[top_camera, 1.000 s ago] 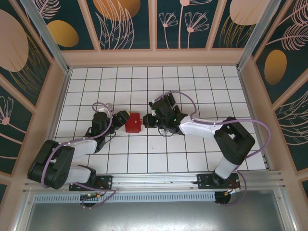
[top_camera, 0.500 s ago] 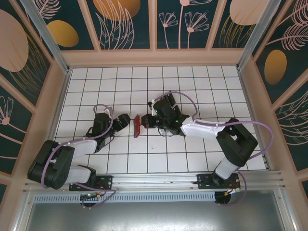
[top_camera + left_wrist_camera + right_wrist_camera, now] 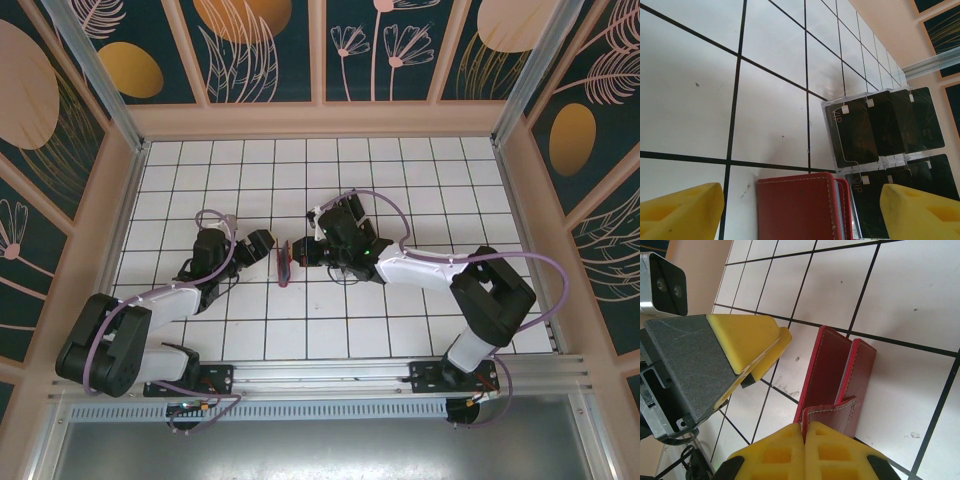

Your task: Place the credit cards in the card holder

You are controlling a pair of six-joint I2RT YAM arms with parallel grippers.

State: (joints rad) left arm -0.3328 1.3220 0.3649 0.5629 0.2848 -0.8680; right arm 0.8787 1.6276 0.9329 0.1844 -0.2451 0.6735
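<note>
R gripper (image 3: 804, 432) pinches card holder (image 3: 827, 370) flap — L gripper (image 3: 260, 245) wide, not touching.

Looks like a robot lab cell: boxed in by floral panels (image 3: 270, 50) and aluminium posts (image 3: 97, 75), floored with a gridded white table (image 3: 420, 170), fitted with a rail (image 3: 330, 375).

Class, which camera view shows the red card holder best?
Right wrist: the card holder stands half open on edge, one flap pinched in the right pincer. Left wrist shows one cover; top external, a thin red sliver.
</note>
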